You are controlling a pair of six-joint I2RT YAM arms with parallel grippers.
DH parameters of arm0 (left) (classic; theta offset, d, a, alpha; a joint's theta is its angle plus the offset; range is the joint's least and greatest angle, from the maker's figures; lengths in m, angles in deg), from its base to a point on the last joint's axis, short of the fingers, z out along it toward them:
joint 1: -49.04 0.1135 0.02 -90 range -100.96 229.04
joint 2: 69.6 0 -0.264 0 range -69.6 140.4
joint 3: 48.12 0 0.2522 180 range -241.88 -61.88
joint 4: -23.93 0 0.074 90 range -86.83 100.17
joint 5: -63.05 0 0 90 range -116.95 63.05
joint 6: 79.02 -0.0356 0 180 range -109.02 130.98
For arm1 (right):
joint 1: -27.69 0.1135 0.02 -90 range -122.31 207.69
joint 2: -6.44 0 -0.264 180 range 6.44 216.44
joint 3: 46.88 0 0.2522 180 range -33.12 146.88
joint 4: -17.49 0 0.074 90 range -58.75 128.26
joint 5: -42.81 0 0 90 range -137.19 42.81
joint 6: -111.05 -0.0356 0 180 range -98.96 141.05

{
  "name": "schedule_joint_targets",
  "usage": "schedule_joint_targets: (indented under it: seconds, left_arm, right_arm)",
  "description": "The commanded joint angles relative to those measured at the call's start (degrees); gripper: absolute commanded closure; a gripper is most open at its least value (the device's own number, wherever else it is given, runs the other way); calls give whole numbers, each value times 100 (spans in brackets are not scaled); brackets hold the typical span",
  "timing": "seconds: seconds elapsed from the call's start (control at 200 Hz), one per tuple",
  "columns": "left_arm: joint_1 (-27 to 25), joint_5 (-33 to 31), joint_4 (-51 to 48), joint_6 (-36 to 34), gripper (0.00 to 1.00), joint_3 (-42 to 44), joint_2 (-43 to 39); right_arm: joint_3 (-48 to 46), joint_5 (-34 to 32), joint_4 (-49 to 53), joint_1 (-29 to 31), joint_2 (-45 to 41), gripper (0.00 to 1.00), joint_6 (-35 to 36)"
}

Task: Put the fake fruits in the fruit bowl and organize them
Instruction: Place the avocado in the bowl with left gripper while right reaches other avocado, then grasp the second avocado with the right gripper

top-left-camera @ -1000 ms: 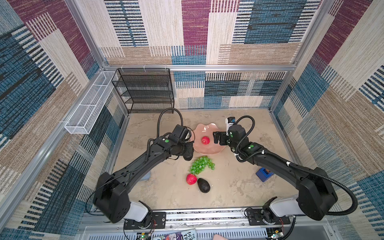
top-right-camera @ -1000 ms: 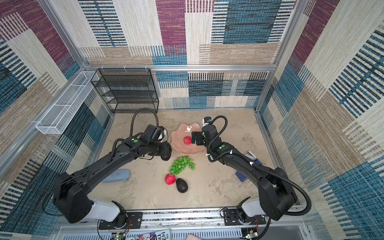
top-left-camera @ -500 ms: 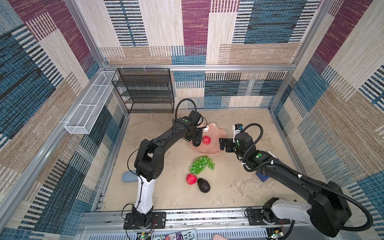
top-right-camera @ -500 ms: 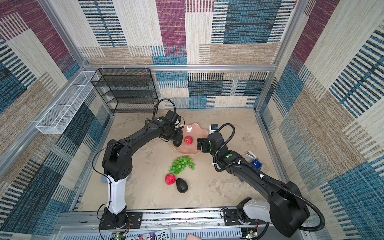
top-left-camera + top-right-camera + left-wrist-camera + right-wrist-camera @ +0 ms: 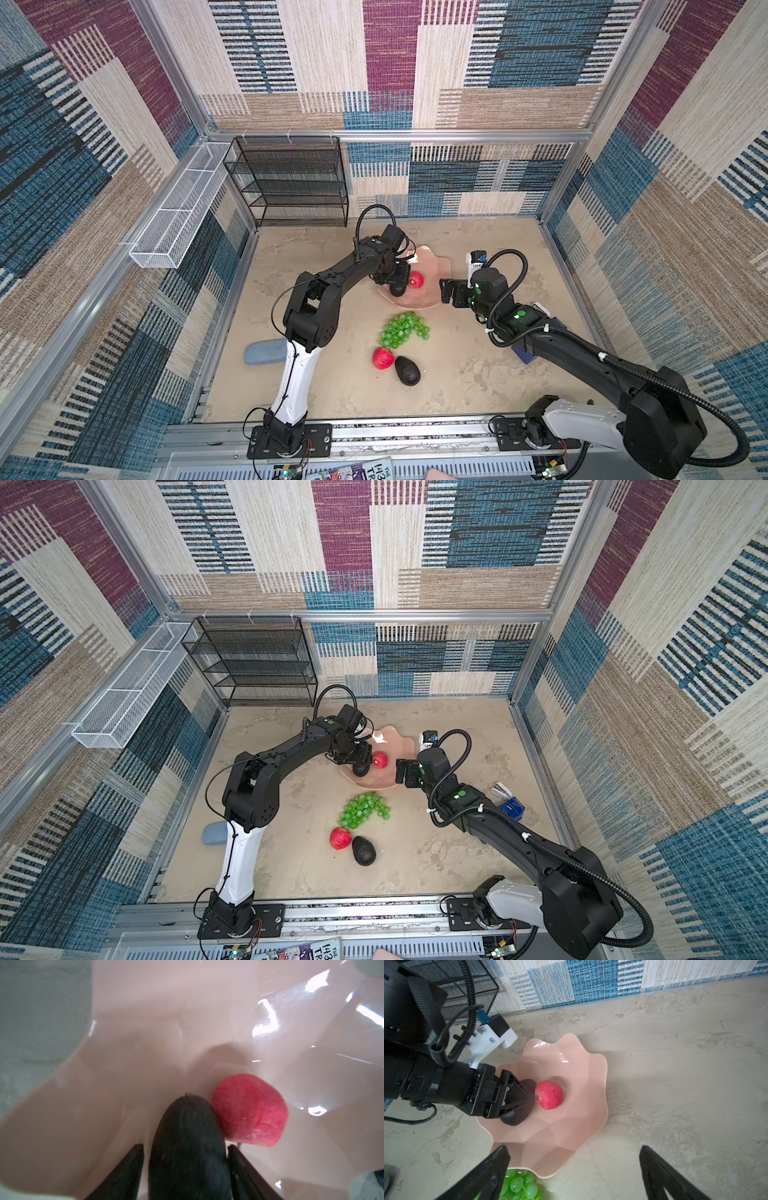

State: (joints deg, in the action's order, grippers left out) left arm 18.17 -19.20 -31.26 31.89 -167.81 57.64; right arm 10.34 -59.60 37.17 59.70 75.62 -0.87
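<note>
Since left claw (image 5: 185, 1145) loosened, avocado (image 5: 187, 1124) rests in bowl (image 5: 571, 1126); right claw (image 5: 573, 1147) gapes empty.

Between the two black fingers (image 5: 124, 1172), a near-black egg-shaped avocado (image 5: 187, 1147), lying in the glossy pale-pink faceted bowl (image 5: 145, 1032), a sliver of pink showing along one finger. Just past the fingertips, against the avocado, a red textured strawberry-like fruit (image 5: 249, 1111).
</note>
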Motion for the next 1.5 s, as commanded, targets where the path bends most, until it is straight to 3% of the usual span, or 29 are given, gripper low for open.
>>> schedule_joint_targets:
  seconds: [0.0, 0.24, 0.316, 0.521, 0.676, 0.791, 0.907, 1.112, 1.307, 1.498]
  left_arm:
    - [9, 25, -85, 139, 26, -7, -8]
    - [12, 61, -73, 231, 24, -144, -256]
    - [11, 34, -13, 255, 24, -207, -429]
    - [15, -435, 508, 223, 23, 193, -1422]
    - [48, -1235, 1911, 257, 21, 1919, -2909]
    - [112, -1985, 2801, 362, 16, 3390, -4088]
    - [268, -2513, 3104, 569, 11, 4538, -5045]
    - [623, -2803, 2923, 878, 8, 5830, -6326]
    - [836, -2717, 2585, 1031, 7, 6415, -6951]
    - [959, -2702, 2499, 1027, 7, 6516, -7106]
  right_arm:
    - [-90, 225, -170, -2, -31, 0, 209]
    - [-426, 1863, -260, 87, -148, 6, 711]
    - [-557, 2073, -161, 310, -242, 7, 775]
    - [-774, 1815, 285, 1491, -318, 7, 521]
    - [-1000, 1881, 322, 2358, -362, 8, 26]
    - [-1061, 1742, 394, 2682, -328, 8, -220]
    - [-1029, 1641, 297, 2852, -116, 8, -322]
    - [-685, 1585, 85, 3196, 752, 8, -401]
    - [-568, 1344, 60, 3295, 1309, 23, -797]
    - [-479, 707, 768, 3301, 1160, 42, -1225]
